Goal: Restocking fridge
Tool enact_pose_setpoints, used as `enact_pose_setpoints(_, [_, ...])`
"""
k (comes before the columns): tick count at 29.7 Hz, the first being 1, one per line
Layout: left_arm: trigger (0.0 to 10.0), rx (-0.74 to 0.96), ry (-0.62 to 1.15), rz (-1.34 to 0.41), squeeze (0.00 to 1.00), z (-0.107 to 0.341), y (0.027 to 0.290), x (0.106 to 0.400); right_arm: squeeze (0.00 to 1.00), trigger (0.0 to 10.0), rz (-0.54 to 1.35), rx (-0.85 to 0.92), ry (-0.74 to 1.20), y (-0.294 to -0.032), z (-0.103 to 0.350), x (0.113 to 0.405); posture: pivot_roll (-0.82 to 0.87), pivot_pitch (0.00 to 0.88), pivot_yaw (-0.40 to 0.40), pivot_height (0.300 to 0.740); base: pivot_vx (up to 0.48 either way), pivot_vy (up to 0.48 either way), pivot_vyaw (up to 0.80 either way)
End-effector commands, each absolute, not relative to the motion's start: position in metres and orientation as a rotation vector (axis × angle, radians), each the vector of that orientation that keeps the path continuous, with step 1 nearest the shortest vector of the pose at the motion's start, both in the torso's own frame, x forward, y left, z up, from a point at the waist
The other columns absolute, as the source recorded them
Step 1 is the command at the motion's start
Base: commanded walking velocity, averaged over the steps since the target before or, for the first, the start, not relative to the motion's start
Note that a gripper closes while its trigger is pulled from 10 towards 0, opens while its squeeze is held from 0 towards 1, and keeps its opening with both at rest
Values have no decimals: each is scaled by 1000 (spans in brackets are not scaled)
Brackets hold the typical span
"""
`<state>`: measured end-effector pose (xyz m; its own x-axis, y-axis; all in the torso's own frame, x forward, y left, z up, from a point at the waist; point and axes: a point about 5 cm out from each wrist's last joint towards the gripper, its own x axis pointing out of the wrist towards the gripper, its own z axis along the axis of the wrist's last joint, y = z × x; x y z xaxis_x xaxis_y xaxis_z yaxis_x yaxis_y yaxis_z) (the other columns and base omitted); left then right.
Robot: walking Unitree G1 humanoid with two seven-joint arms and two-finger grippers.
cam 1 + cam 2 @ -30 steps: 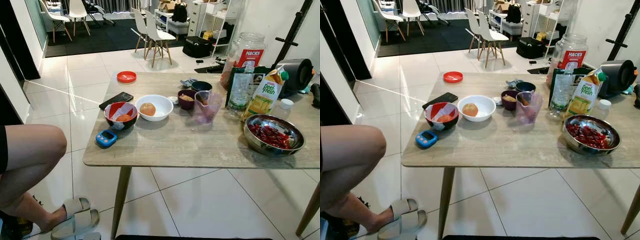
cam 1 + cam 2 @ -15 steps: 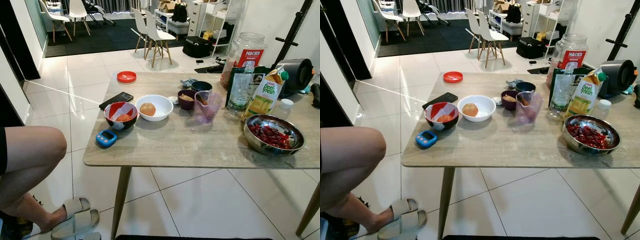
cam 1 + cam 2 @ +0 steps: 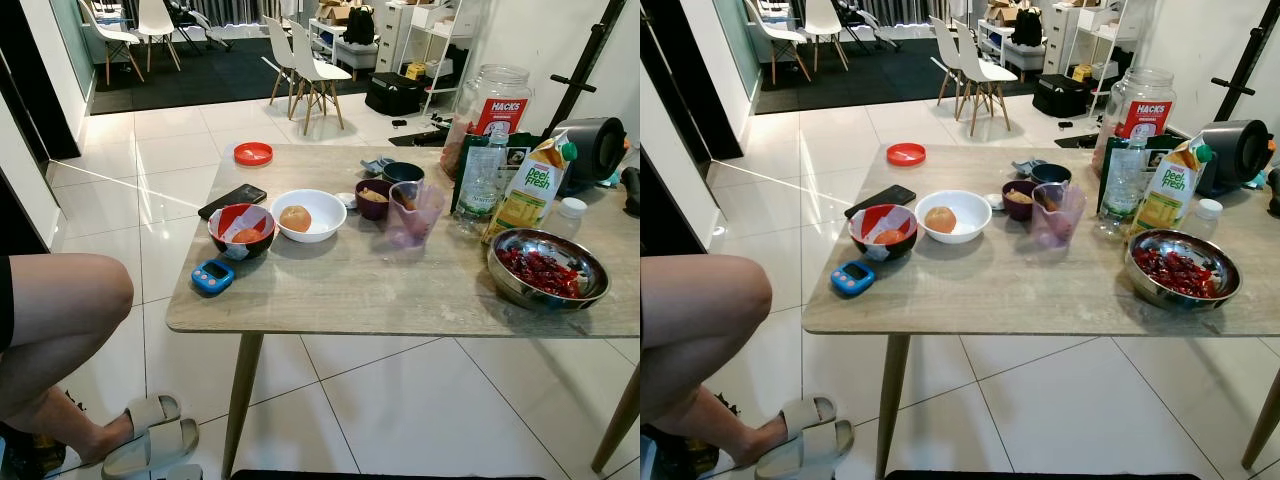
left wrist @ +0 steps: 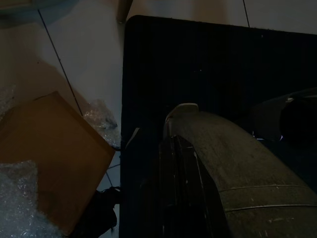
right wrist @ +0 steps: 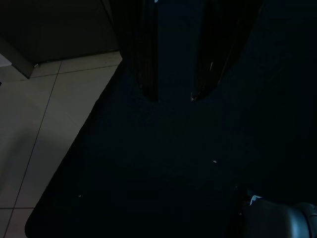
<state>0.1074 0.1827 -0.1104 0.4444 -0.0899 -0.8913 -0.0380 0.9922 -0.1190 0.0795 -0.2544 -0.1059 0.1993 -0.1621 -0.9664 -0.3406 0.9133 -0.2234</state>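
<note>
On the wooden table (image 3: 350,290) stand a juice carton (image 3: 531,187), a clear water bottle (image 3: 479,178) and a large open jar (image 3: 492,105) at the far right. A steel bowl of red chillies (image 3: 547,268) sits near the right front. A white bowl with a round brown item (image 3: 308,214), a red bowl (image 3: 241,229), a purple measuring cup (image 3: 414,213) and two small dark bowls (image 3: 374,199) fill the middle. My right gripper (image 5: 173,96) hangs open and empty over a black mat (image 5: 163,168). My left arm hangs idle above the same mat (image 4: 148,74).
A person's bare leg (image 3: 55,325) and beige slipper (image 3: 150,440) are at the left, close to the table corner. A phone (image 3: 232,200), a blue device (image 3: 212,276) and a red lid (image 3: 253,153) lie on the table's left side. White chairs (image 3: 310,70) stand beyond. Cardboard (image 4: 49,158) lies beside the mat.
</note>
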Motion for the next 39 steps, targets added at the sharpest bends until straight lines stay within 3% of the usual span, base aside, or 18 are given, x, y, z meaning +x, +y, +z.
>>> enact_pose_setpoints(1, [10000, -142, 1159, -61, 0, -114, 172, 97, 0, 10000, 122, -432, 1369, -254, -106, 80, -67, 0, -35, 740, 0, 0, 0])
enact_pose_setpoints(39, [10000, -150, 1163, -74, 0, -115, 166, 95, 0, 10000, 119, -431, 1371, -256, -105, 80, -69, 0, -47, 740, 0, 0, 0])
